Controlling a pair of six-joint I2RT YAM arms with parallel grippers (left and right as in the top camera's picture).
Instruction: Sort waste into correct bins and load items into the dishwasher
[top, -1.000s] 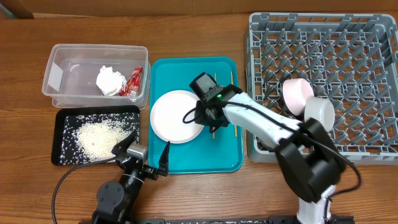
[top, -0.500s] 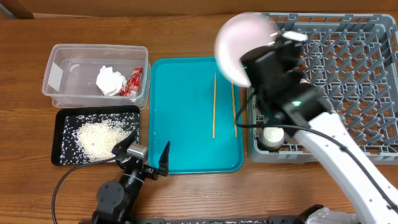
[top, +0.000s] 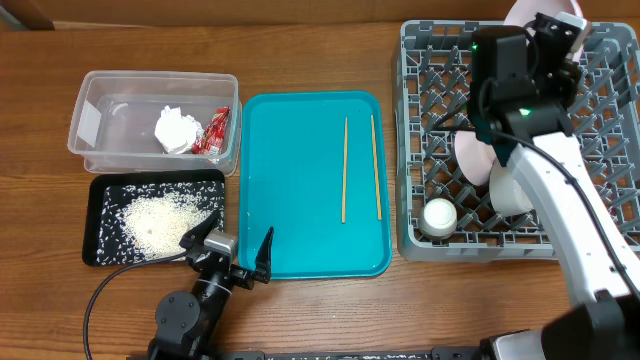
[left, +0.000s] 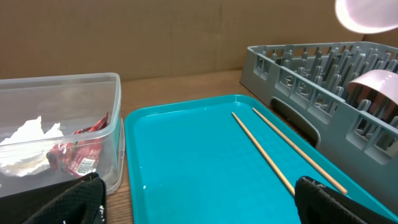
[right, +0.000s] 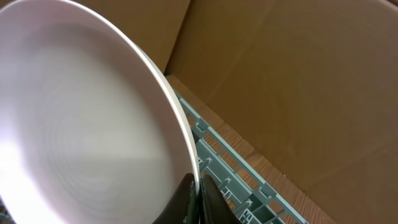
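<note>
Pinching likely stiff, slick, breakable plate (right: 93, 124) by its rim in clamped right gripper (right: 194, 198), over dish rack's (top: 600, 200) twelve o'clock edge, left gripper (left: 199, 190) splayed empty.

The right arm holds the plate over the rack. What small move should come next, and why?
Probably lower the plate on edge between free pegs at the far side of the rack. The right gripper pinches its rim above that corner; the pink bowl, grey bowl and cup sit nearer.
</note>
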